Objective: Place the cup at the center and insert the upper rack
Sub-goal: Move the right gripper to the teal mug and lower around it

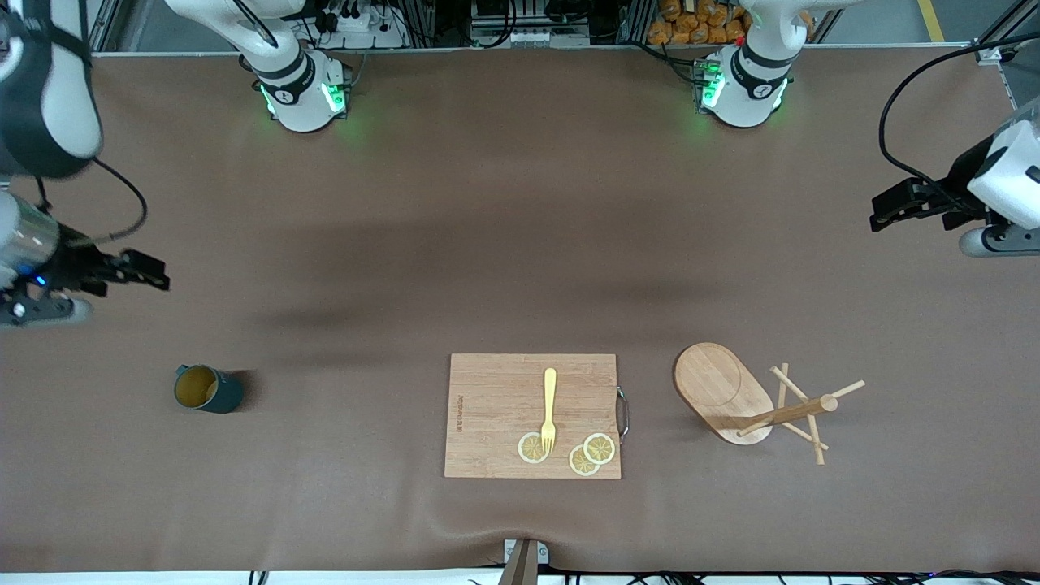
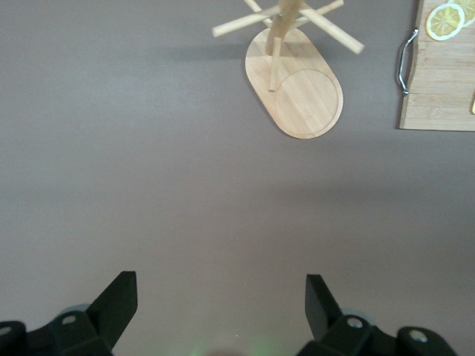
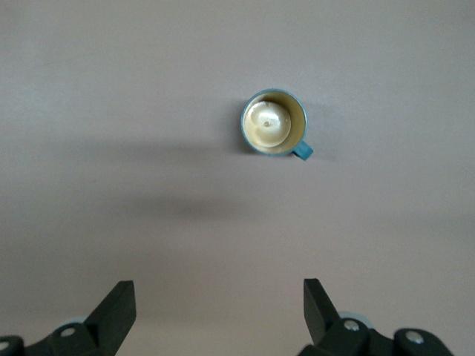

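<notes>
Two arms hang high over the two ends of the table, neither touching anything. From the front, the cup (image 1: pixel 208 388) stands upright on the brown cover near the right arm's end, toward the camera-side edge, its handle visible here. The right gripper (image 1: pixel 150 272) hovers over bare cover close to that end's edge, with the cup nearer the camera edge than the spot below it; this arm is plainly the closer one. The rack (image 1: pixel 751 403) stands toward the left arm's end on its oval base, post and crossing pegs leaning in this view toward that end. The left gripper (image 1: pixel 881 211) hovers near that end's edge. Between cup and rack lies a board (image 1: pixel 496 414) carrying a fork (image 1: pixel 549 410) and lemon slices (image 1: pixel 585 453); a burnt-in mark along its edge is too small to read.

In the left wrist view, the fingers (image 2: pixel 119 300) are spread wide over bare cover, the rack well ahead.

In the right wrist view, the fingers (image 3: pixel 119 304) are likewise spread; the cup sits ahead, mouth up, handle pointing sideways. I judge the cup's move comes first, the centre being bare.
</notes>
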Available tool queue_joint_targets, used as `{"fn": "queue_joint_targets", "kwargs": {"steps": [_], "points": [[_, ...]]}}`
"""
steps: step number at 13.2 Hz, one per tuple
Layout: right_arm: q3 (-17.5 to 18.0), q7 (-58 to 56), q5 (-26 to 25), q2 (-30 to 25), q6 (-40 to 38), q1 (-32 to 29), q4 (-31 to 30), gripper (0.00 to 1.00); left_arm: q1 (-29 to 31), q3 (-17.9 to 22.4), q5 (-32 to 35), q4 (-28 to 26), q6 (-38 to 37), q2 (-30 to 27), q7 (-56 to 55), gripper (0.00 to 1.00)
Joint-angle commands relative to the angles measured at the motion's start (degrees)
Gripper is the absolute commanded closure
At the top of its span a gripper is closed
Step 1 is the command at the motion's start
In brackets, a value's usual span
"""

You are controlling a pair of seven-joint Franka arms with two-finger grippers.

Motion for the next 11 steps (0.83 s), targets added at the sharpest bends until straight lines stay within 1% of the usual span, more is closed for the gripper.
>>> {"fn": "queue_joint_targets", "kwargs": {"steps": [1, 3, 11], "points": [[0.02, 0.66, -0.14, 4.78, 4.05, 0.03, 1.37, 0.00, -0.24, -0.56, 1.48, 0.58, -0.79, -0.04, -1.44, 0.00], [0.11, 0.57, 0.03, 7.77, 6.69, 0.03, 1.37, 0.00, -0.16, -0.56, 1.48, 0.41, -0.53, 0.14, -1.52, 0.00], [0.11, -0.22, 0.39, 20.08, 24.17, 0.56, 1.46, 0.00, -0.24, -0.56, 1.48, 0.41, 0.00, 0.40, -1.53, 0.00]]}}
